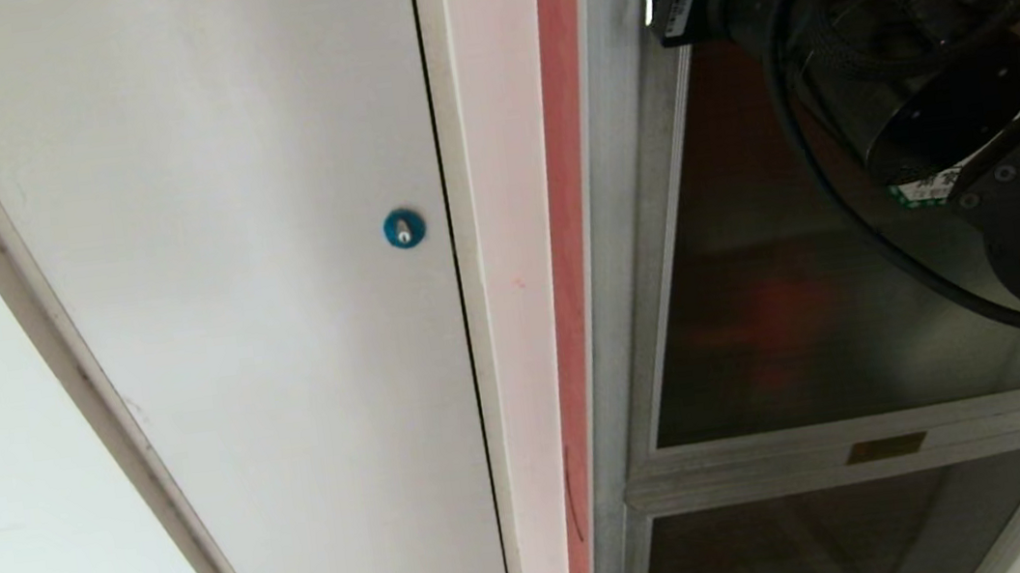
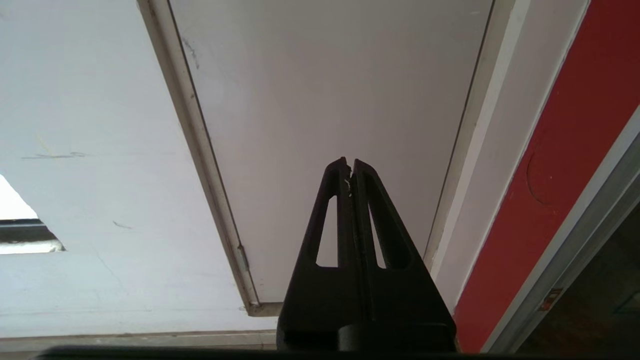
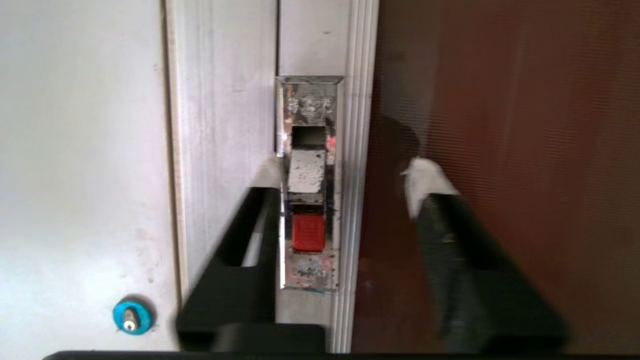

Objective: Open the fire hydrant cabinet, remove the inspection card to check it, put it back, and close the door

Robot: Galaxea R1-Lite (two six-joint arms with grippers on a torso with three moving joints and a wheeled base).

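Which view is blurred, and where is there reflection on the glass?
Right wrist view: motion blur on the right hand beside the sharper latch; its dark reflection shows on the door. Head view: sharp, a dim red glow on the glass.

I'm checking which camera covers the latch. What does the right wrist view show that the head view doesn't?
Only the right wrist view: the chrome latch with its red button on the door's frame, and the right gripper open, its fingers astride the latch.

Only the head view: the smaller lower glass door, the brass label above it, and the right arm's body.

Both: the white panel door with its round blue lock, and the dark glass door.
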